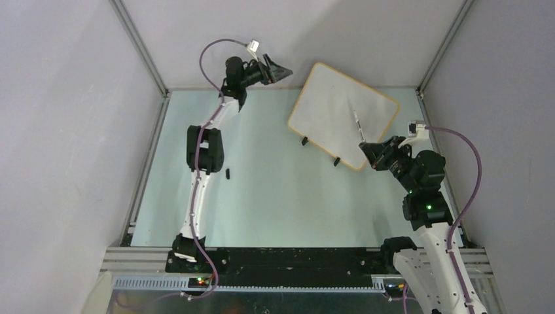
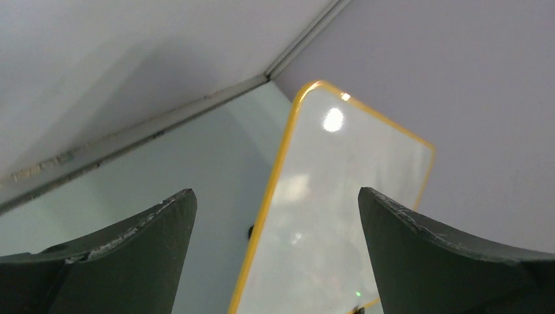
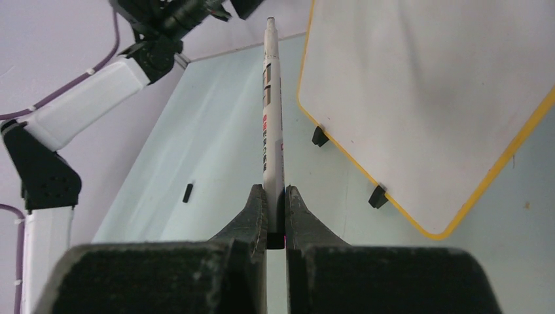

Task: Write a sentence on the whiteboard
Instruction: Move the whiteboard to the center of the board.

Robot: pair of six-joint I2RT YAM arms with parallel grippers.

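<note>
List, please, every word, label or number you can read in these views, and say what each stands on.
On the marker: red and grey print along the barrel, too blurred to read.
On the whiteboard: no writing shows in any view.
Nothing else here carries readable text.

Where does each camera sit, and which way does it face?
Top external: high behind the robot, looking down on the table, the whiteboard, the left arm and right arm.
Left wrist: on the left arm, facing the whiteboard's edge past its open left gripper.
Right wrist: on the right arm, looking along the marker in its shut right gripper.
All three show the whiteboard.
</note>
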